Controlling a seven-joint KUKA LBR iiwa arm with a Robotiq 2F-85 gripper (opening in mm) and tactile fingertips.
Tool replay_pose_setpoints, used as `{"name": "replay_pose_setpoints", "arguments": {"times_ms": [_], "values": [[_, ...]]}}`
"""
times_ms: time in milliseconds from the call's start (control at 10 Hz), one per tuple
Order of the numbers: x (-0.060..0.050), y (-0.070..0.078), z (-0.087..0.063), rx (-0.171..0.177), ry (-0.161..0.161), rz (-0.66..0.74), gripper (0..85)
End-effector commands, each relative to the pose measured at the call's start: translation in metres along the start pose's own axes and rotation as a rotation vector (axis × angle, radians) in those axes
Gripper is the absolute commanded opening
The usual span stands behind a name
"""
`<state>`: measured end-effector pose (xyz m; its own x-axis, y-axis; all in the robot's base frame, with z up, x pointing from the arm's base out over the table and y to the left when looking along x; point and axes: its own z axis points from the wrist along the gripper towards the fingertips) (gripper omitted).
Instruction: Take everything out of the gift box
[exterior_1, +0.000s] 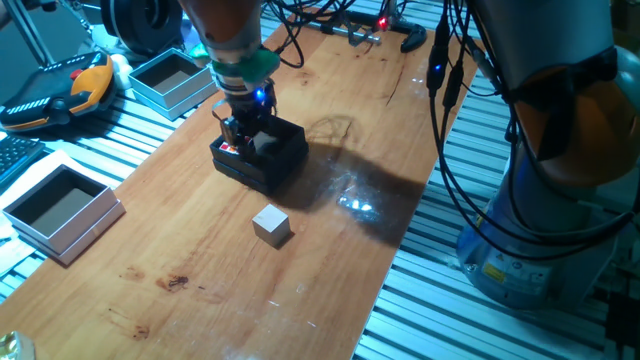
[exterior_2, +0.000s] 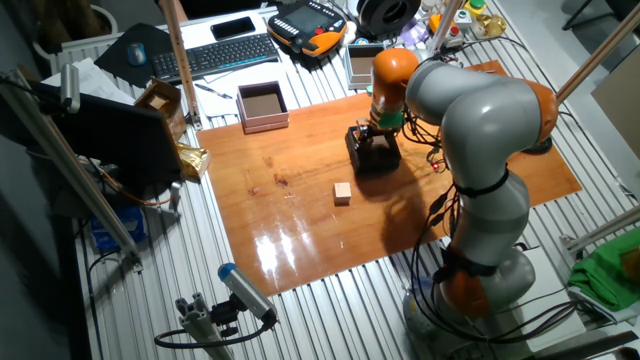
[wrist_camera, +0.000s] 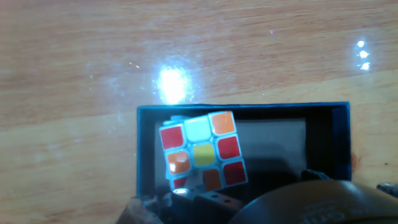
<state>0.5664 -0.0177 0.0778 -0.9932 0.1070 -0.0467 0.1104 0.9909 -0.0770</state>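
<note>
The gift box (exterior_1: 280, 160) is a small black box in the middle of the wooden table; it also shows in the other fixed view (exterior_2: 362, 152) and in the hand view (wrist_camera: 323, 134). The multicoloured puzzle cube (wrist_camera: 200, 152) lies turned inside the box at its left end; a red bit of it (exterior_1: 232, 148) shows under the fingers. My gripper (exterior_1: 243, 138) reaches down into the box right at the cube. Its dark fingers (wrist_camera: 208, 199) touch the cube's near edge, and they are mostly open. The grey-beige block (exterior_1: 271, 224) sits on the table outside the box, also in the other fixed view (exterior_2: 343, 193).
A pale blue-grey square box (exterior_1: 62, 208) stands at the table's left edge and another (exterior_1: 170, 80) at the back left. A teach pendant (exterior_1: 60, 90) and cables (exterior_1: 330, 25) lie at the back. The arm's base (exterior_2: 480, 270) stands beside the table.
</note>
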Motion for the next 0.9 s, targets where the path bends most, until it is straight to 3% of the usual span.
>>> {"name": "replay_pose_setpoints", "arguments": {"times_ms": [0, 200, 400, 800], "values": [[-0.001, 0.002, -0.003, -0.002, 0.002, -0.001, 74.3], [-0.002, 0.012, -0.01, -0.008, 0.011, 0.021, 74.3], [-0.001, 0.021, -0.008, -0.007, -0.003, 0.032, 74.7], [-0.001, 0.025, -0.001, 0.005, -0.005, 0.001, 75.0]]}}
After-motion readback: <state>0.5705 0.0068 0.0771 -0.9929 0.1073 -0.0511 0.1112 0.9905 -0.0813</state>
